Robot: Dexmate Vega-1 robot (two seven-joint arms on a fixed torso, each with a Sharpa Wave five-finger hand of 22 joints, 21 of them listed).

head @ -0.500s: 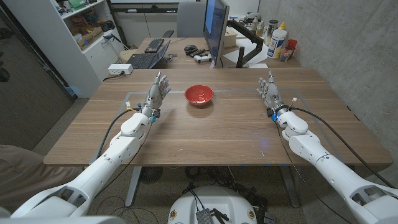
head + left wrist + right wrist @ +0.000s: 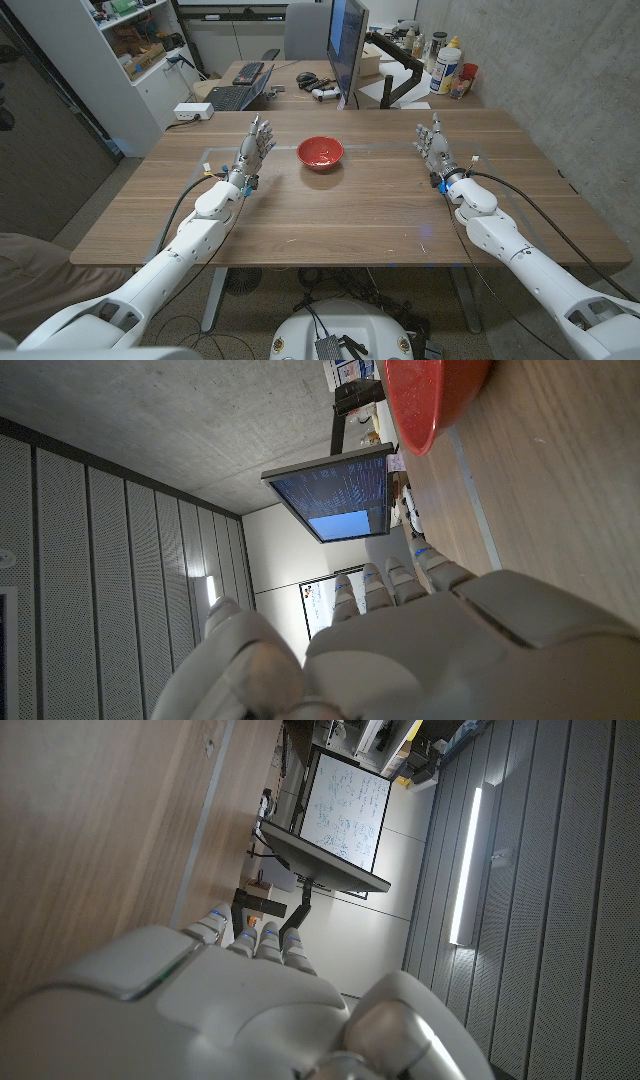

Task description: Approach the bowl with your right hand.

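Red bowl (image 2: 320,152), round, glossy, upright, mouth open upward. Sits on the wooden table (image 2: 350,215), toward its far side, near the middle of its width. Rim (image 2: 425,405) red and smooth in the left wrist view, base resting on the table's wood.

In the left wrist view the red bowl (image 2: 432,395) is cut off by the picture's edge — only part of its rim and wall shows. Bottles (image 2: 447,66) on the far right desk are too small to read. The right hand's fingers (image 2: 250,937) show along most of their length in the head view.
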